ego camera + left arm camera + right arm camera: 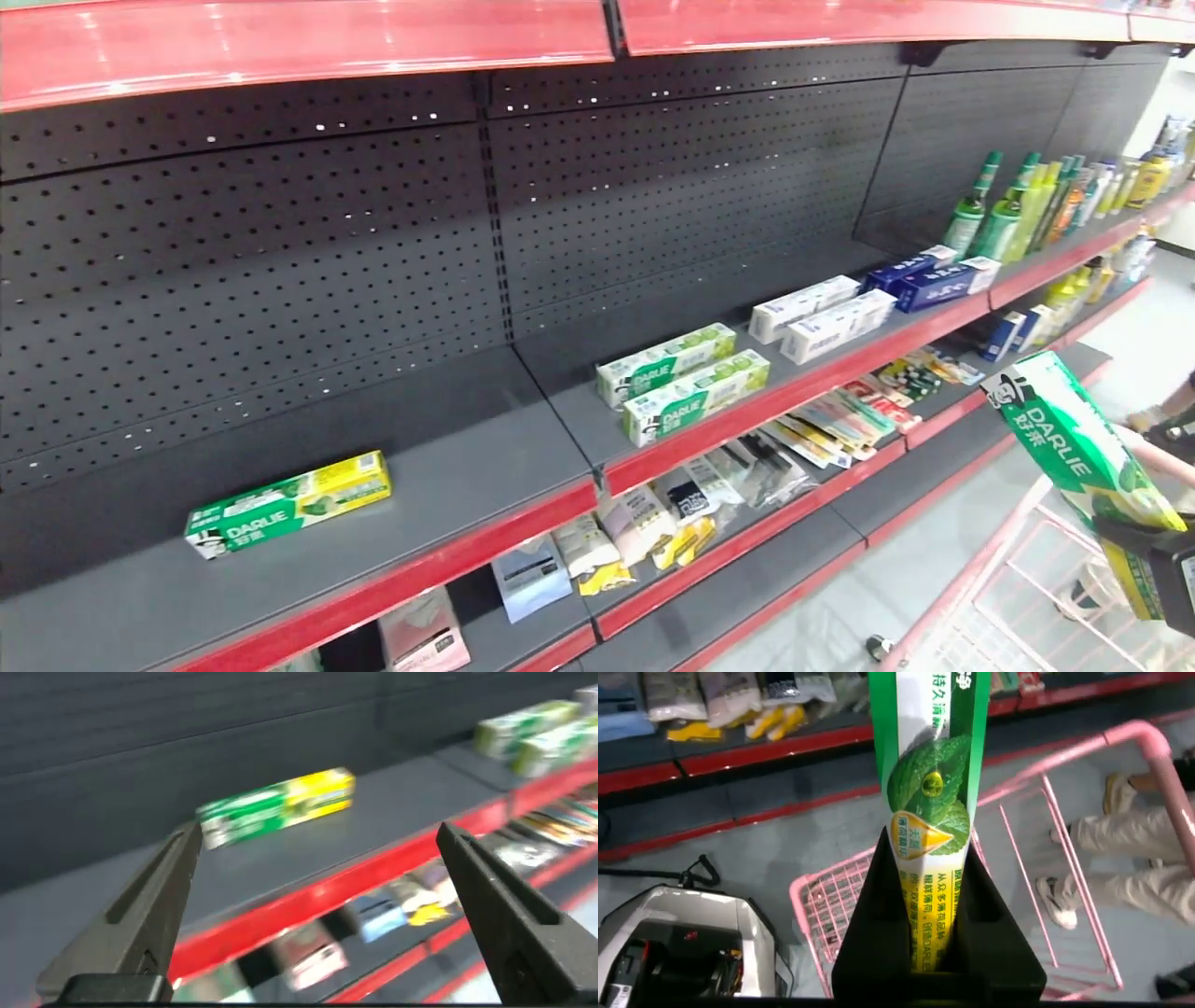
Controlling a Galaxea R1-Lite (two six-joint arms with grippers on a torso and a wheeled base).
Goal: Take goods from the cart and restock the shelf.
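**Restocking check: one box in the grip, one on the shelf**

The right end effector [926, 845] is seen pinching a green toothpaste box [929, 775] between its two fingers. The box is held by its yellow end, with the green end pointing away from the wrist. It is held above the pink wire cart [1083, 751], to the right of the shelving and clear of it.

The left end effector [319, 833] is spread wide, and nothing is held between its fingers. It is directed at the grey shelf [448, 485], where a single green-and-yellow toothpaste box [288, 502] lies flat, well apart from the other stock.

In the next bay to the right, two green boxes [681, 383] are laid side by side near the red front edge. Further along, a white pair [822, 313] and a blue pair [929, 275] are noted, then a row of upright green bottles [1008, 205]. Assorted packets [653, 523] are seen on the shelf below.
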